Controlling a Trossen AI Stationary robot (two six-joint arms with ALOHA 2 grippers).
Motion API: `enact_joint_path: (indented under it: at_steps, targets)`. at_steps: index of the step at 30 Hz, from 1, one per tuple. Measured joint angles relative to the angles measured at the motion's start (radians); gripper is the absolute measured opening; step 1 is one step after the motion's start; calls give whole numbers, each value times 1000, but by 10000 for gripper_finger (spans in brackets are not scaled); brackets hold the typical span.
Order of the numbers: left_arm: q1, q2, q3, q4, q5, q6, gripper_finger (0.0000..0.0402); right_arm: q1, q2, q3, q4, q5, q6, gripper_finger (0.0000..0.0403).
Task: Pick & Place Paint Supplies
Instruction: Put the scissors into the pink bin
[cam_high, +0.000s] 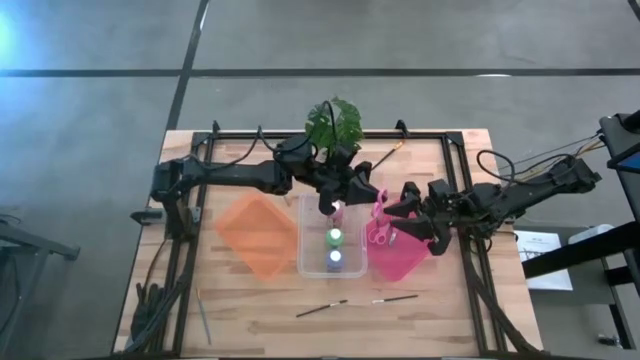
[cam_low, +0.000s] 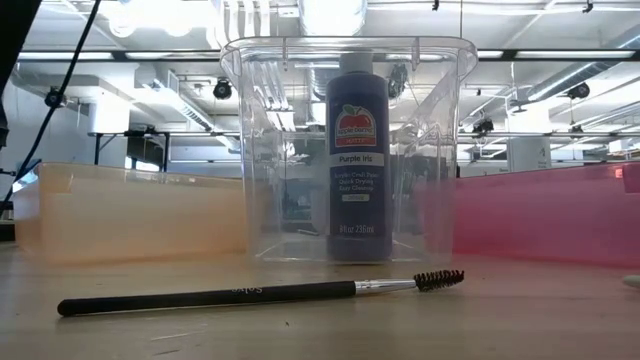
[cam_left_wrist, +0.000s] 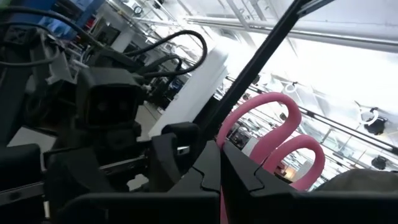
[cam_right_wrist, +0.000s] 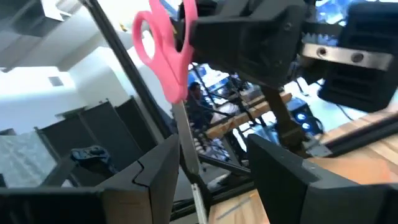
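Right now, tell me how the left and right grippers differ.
The left gripper is shut on the pink scissors; the right gripper is open and grips nothing. The left gripper clamps the scissors beside their pink handles; the right gripper has only the blades hanging between its spread fingers. Both meet at the scissors.

Clear glossy plastic bin (cam_low: 280, 150)

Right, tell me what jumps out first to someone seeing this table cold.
The pink-handled scissors stand out first, clamped in the shut left gripper above the table's middle, with the open right gripper close up to their blades. Below them sits a clear bin holding paint bottles, flanked by an orange tray and a pink tray.
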Motion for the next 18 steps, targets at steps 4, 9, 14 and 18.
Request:
enact_joint_path:
  at_steps: [4,9,14,18]
  targets:
    - [-16,0,0,-2,-18,0,0,-11,24,0,51,-38,6,182]
    - [-30,0,0,-2,-29,0,0,-12,53,0,82,-58,20,182]
    - [-35,0,0,-2,-32,0,0,-11,107,40,89,-106,28,182]
    - [-36,0,0,-3,-40,0,0,-11,160,91,90,-129,4,182]
